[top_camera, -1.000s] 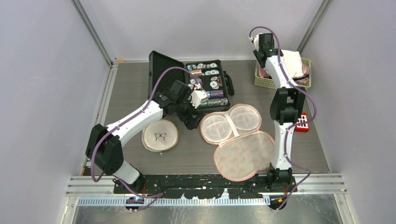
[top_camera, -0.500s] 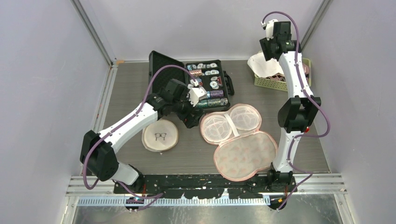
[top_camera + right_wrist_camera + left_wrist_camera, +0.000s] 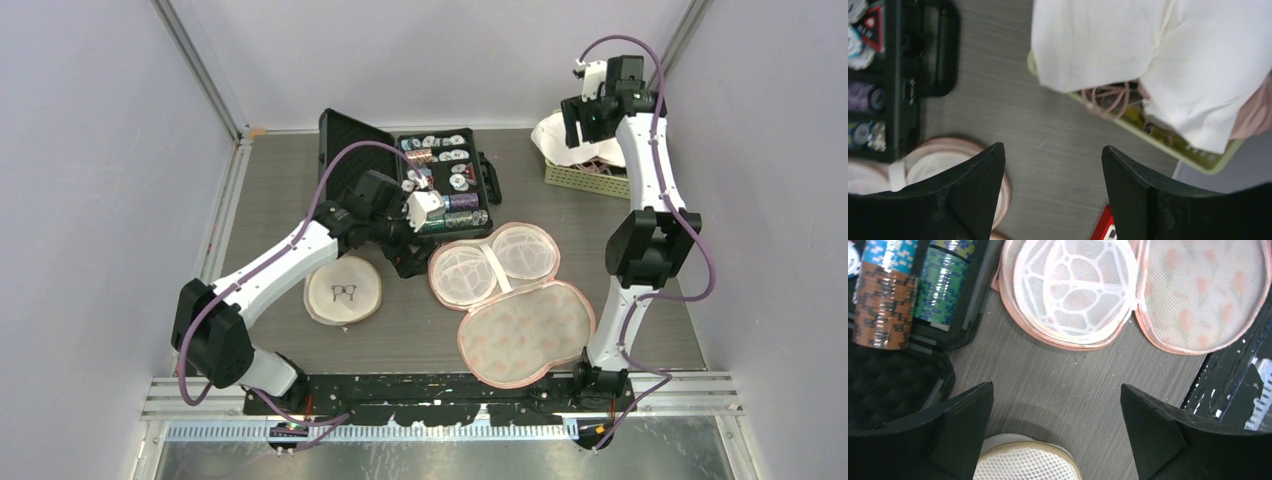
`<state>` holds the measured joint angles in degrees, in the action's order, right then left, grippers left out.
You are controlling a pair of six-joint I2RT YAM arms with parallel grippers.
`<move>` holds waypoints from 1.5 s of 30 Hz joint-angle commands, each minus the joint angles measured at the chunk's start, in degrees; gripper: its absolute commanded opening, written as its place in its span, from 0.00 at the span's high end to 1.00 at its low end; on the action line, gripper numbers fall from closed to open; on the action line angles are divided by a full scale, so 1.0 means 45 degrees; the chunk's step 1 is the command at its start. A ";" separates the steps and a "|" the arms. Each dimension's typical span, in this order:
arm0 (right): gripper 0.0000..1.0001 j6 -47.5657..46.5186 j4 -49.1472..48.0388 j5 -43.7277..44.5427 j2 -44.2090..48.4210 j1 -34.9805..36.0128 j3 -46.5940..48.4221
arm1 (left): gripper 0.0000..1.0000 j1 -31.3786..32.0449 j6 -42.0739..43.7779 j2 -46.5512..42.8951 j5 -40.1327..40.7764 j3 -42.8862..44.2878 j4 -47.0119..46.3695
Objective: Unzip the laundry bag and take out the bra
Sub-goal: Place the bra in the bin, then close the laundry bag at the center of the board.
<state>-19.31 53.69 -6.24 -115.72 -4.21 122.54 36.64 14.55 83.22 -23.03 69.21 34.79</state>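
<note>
The laundry bag (image 3: 525, 335) lies unzipped and spread open at the near middle, its cage apparently empty. At the far right, the white bra (image 3: 1098, 45) is draped over the green basket (image 3: 1193, 159). Above it the right gripper (image 3: 1050, 147) stands parted, holding nothing. The left gripper (image 3: 1055, 387), spread wide and empty, hovers just left of the bag. Removal looks done, so the next move is probably to fold or close the bag.

Pink mesh laundry bag (image 3: 520, 330) unzipped, splayed open flat, cream bra (image 3: 558, 135) draped over green basket (image 3: 575, 178)
</note>
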 commanded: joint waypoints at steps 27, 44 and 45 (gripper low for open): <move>0.34 -0.3204 0.2515 -0.3375 0.5036 -0.0784 -1.2192 | 0.36 0.3127 0.2568 0.5932 0.1044 0.2181 -0.0271; 0.38 -0.3969 0.4120 -0.4385 0.5058 -0.0725 -1.2592 | 0.50 0.1813 0.4837 0.4959 0.0813 0.1649 0.0200; 0.38 -0.3946 0.4167 -0.4422 0.5121 -0.0725 -1.2457 | 0.48 0.1810 0.4934 0.4643 0.0704 0.1463 0.0070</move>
<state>-35.42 68.77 -23.20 -94.28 -7.66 63.26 45.12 32.12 110.39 -18.44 77.23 36.03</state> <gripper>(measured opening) 0.623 0.493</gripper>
